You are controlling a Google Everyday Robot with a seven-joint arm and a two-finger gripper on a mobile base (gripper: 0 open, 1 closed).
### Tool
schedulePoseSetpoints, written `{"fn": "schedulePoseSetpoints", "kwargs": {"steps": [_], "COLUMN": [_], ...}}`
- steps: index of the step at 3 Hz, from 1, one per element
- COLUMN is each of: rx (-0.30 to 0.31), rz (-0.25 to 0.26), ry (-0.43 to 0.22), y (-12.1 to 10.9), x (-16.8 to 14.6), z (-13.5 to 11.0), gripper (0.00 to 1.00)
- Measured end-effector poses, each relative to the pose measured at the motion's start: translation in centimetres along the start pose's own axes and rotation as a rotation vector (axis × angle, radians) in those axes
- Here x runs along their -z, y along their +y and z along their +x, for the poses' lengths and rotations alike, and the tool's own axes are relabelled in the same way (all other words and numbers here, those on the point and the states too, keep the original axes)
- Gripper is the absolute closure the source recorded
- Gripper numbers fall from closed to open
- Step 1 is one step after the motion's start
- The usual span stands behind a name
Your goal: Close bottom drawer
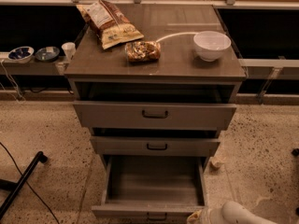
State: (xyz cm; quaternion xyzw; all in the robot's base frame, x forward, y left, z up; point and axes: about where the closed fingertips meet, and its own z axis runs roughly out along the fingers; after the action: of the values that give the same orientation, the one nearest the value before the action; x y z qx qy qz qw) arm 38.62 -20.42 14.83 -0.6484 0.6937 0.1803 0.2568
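Observation:
The bottom drawer [154,181] of the grey cabinet is pulled far out and its deep grey box is empty. Its front panel [147,212] with a small black bar handle sits at the bottom edge of the camera view. The gripper [198,216] is at the drawer's front right corner, at the end of the white arm [243,214] that enters from the lower right. The mid drawer [156,146] and the top drawer [155,114] are each pulled out a little.
On the cabinet top are a white bowl [211,45], a chip bag [109,22] and a small snack pack [143,51]. Small bowls and a cup [68,49] sit on a low shelf at the left. A black leg [21,183] lies on the floor at the lower left.

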Motion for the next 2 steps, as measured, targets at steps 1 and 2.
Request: {"fn": "schedulePoseSetpoints", "kwargs": {"steps": [1, 2], "rx": [-0.005, -0.024], "rz": [0.105, 0.174], "ry": [-0.033, -0.038], "y": [-0.6, -1.4], "x": [-1.4, -2.7], "z": [0.0, -0.6], "gripper": [1.00, 1.00]}}
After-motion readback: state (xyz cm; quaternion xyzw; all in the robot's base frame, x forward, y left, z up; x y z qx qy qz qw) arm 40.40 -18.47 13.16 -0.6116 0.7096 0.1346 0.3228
